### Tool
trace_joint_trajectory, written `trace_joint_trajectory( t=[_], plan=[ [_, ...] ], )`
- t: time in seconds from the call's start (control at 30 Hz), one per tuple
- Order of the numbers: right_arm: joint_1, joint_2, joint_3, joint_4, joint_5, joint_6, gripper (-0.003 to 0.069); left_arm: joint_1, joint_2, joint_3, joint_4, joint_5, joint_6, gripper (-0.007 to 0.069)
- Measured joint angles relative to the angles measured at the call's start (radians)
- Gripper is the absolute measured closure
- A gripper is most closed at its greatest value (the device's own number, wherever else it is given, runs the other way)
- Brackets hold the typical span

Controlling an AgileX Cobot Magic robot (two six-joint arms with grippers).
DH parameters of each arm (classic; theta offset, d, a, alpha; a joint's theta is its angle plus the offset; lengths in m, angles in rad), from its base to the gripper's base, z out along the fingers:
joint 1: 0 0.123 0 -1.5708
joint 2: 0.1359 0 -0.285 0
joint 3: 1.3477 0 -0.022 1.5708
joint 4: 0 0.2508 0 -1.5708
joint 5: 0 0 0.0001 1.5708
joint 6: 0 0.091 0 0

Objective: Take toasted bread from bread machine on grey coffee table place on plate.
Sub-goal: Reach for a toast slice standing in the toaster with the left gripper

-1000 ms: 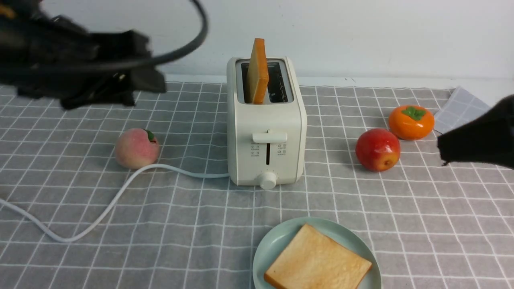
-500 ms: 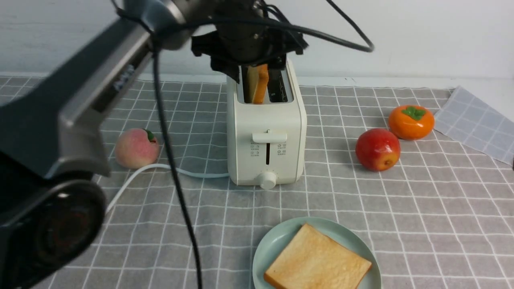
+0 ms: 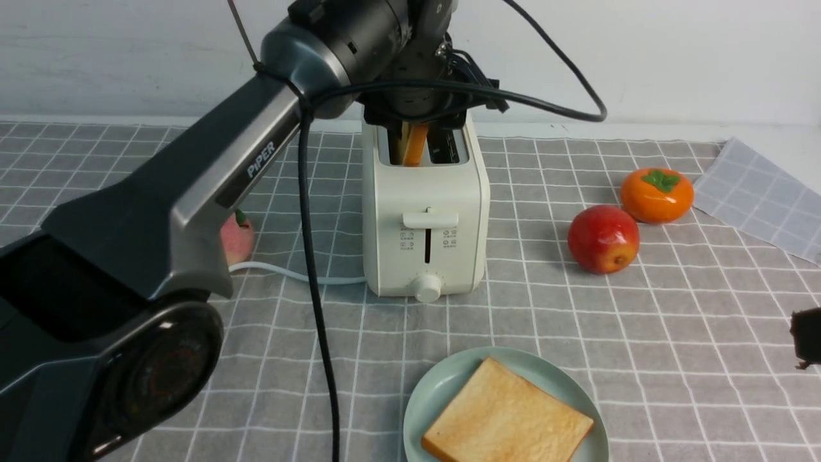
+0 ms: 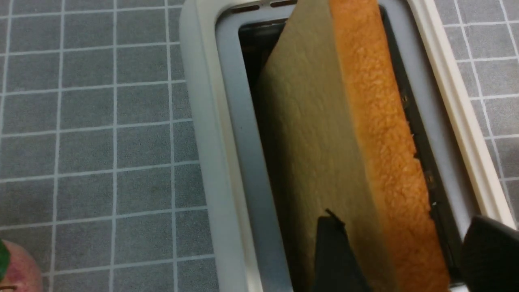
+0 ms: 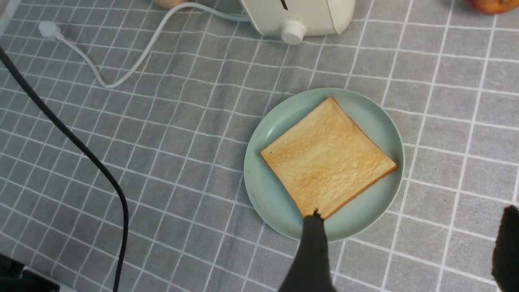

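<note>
The cream-white bread machine (image 3: 426, 212) stands mid-table on the grey checked coffee table (image 3: 641, 321). One slice of toasted bread (image 3: 414, 144) stands upright in its left slot. My left gripper (image 3: 417, 125) is right over that slot. In the left wrist view it (image 4: 403, 219) is open, with one finger (image 4: 332, 251) against the pale face of the toast (image 4: 344, 134) and the other outside the slot. A second slice (image 3: 507, 420) lies flat on the mint-green plate (image 3: 420, 398). My right gripper (image 5: 409, 227) is open and empty above the cloth beside the plate (image 5: 365, 215).
A peach (image 3: 236, 239), partly behind my left arm, lies left of the toaster by the white power cord (image 3: 288, 274). A red apple (image 3: 603, 239) and an orange persimmon (image 3: 656, 194) lie to the right. The arm's black cable (image 3: 317, 289) hangs in front of the toaster's left side.
My left arm has swung in from the left and come down over the toaster, so the gripper straddles the standing slice. My right gripper has drawn back to the right edge.
</note>
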Motion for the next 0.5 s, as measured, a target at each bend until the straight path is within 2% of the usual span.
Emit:
trace_joint_trajectory(
  t=[0.03, 0.13, 0.2, 0.33, 0.5],
  plan=[
    [0.0, 0.0, 0.0, 0.002, 0.0, 0.0, 0.0108, 0.0, 0.0, 0.0, 0.0, 0.0, 0.0, 0.0305],
    [0.0, 0.0, 0.001, 0.017, 0.0, 0.0, 0.0108, 0.004, 0.0, 0.0, 0.004, 0.017, 0.0, 0.0498],
    [0.0, 0.0, 0.001, 0.025, 0.0, 0.0, 0.0107, 0.007, -0.007, 0.0, 0.008, 0.03, 0.0, 0.0566],
    [0.0, 0.0, 0.001, 0.032, -0.002, -0.001, 0.0106, 0.01, -0.052, 0.002, 0.011, 0.043, 0.023, 0.0561],
    [0.0, 0.0, 0.001, 0.017, -0.007, -0.021, 0.0106, 0.01, -0.223, 0.003, -0.025, 0.081, 0.094, 0.0562]
  ],
)
